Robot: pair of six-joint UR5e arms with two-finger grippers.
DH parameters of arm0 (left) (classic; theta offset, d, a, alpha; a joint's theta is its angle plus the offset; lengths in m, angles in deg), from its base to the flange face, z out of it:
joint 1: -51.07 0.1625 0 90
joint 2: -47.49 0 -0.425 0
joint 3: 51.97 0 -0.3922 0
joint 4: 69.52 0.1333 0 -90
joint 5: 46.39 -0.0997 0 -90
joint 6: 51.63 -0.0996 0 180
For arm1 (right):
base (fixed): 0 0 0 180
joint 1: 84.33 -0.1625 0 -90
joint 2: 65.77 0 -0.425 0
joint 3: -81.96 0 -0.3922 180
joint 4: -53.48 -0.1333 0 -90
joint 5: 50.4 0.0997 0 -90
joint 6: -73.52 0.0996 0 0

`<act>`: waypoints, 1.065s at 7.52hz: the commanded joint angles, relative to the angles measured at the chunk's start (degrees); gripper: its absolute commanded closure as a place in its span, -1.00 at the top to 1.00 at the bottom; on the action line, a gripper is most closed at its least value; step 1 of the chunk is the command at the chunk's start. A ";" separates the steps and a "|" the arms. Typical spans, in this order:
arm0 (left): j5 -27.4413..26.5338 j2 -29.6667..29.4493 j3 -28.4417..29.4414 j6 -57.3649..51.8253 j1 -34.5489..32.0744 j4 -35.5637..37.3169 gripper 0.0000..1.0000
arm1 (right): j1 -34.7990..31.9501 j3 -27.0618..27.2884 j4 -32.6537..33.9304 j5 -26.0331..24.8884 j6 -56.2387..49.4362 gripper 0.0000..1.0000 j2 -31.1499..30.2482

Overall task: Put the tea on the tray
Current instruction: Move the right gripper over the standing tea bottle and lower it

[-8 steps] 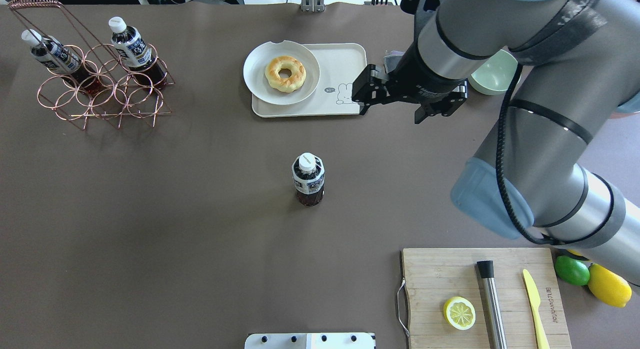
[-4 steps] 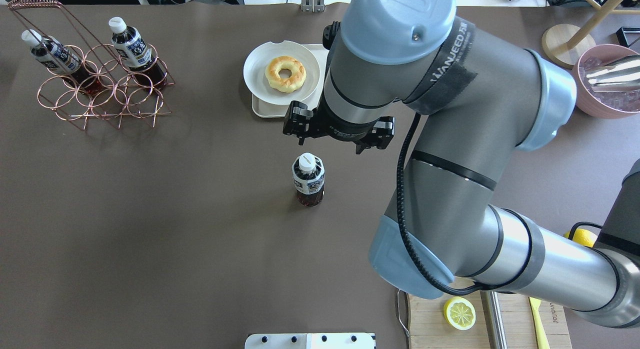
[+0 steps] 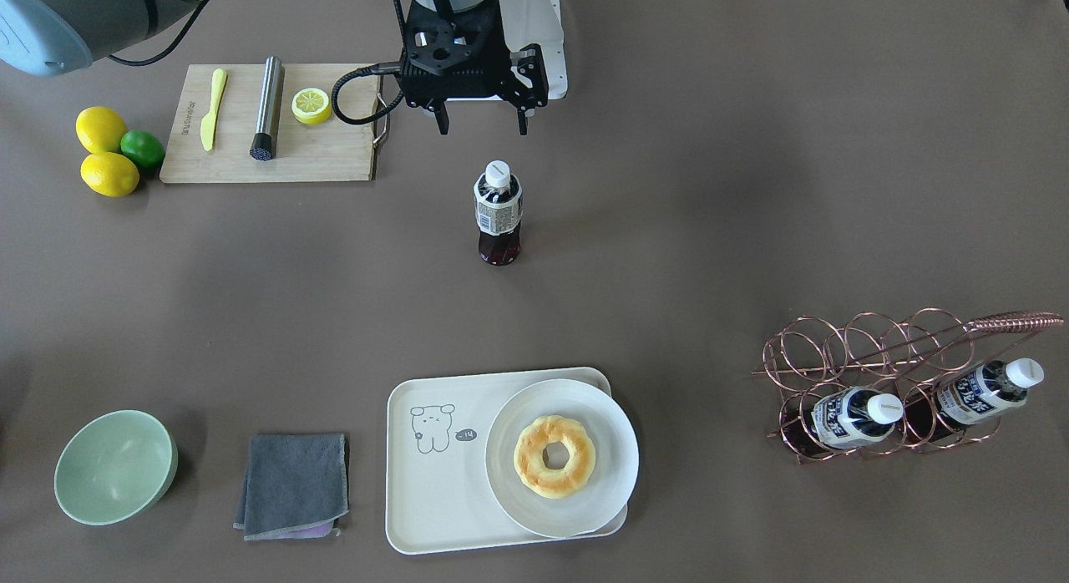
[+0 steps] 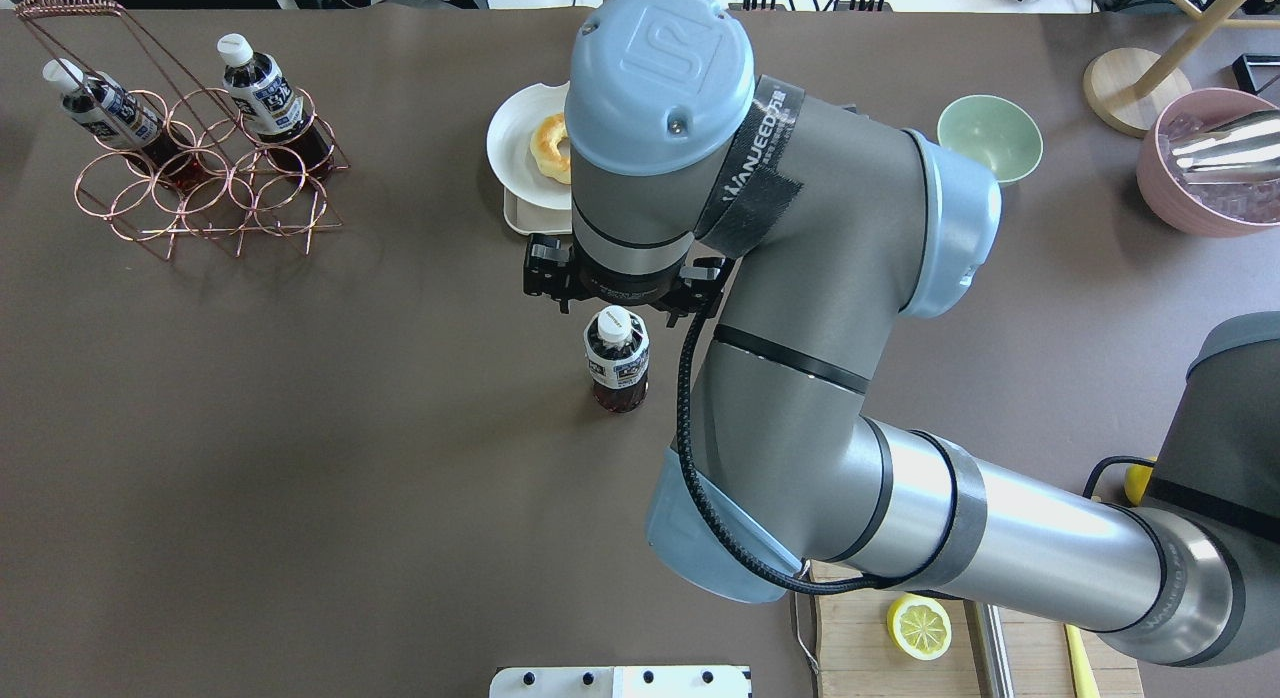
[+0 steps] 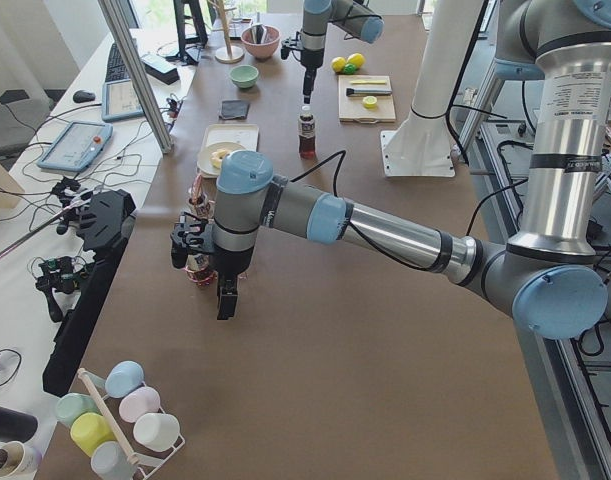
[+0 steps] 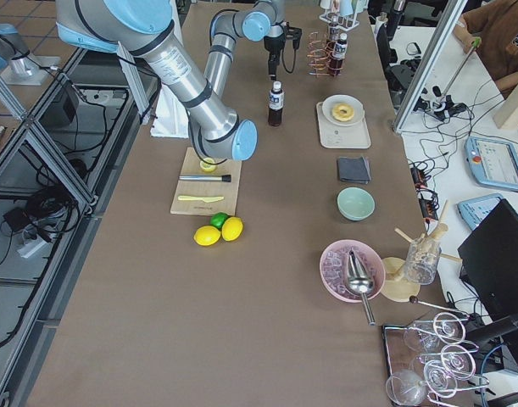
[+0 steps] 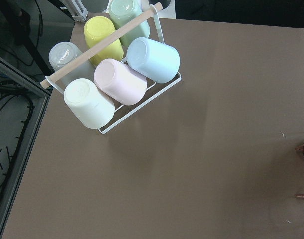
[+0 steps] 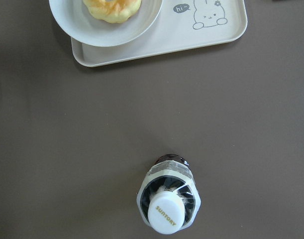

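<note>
The tea is a small clear bottle of dark liquid with a white cap, standing upright mid-table; it also shows in the overhead view and the right wrist view. The cream tray with a line-drawn bear lies beyond it, also in the overhead view and the right wrist view. My right gripper is open and empty, hanging above the bottle's cap. My left gripper shows only in the exterior left view, near the wire rack; it is open and empty.
A white plate with a doughnut fills the tray's one half. A copper wire rack holds two alike bottles. A cutting board, lemons, a grey cloth and a green bowl lie around.
My right arm swept from beside the tray's right end leftward and toward me, and now hangs over the tea bottle. The bottle has not moved.
</note>
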State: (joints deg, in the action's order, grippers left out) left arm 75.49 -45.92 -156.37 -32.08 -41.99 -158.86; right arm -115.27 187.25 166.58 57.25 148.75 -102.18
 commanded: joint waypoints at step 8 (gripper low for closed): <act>-0.07 -1.07 1.04 0.05 0.33 0.04 0.96 | 1.68 -5.98 -7.63 -2.35 -3.95 0.46 -1.38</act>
State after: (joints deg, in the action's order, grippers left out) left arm 75.44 -46.96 -155.39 -32.03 -41.66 -158.81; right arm -113.34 181.25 159.41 54.85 144.81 -103.53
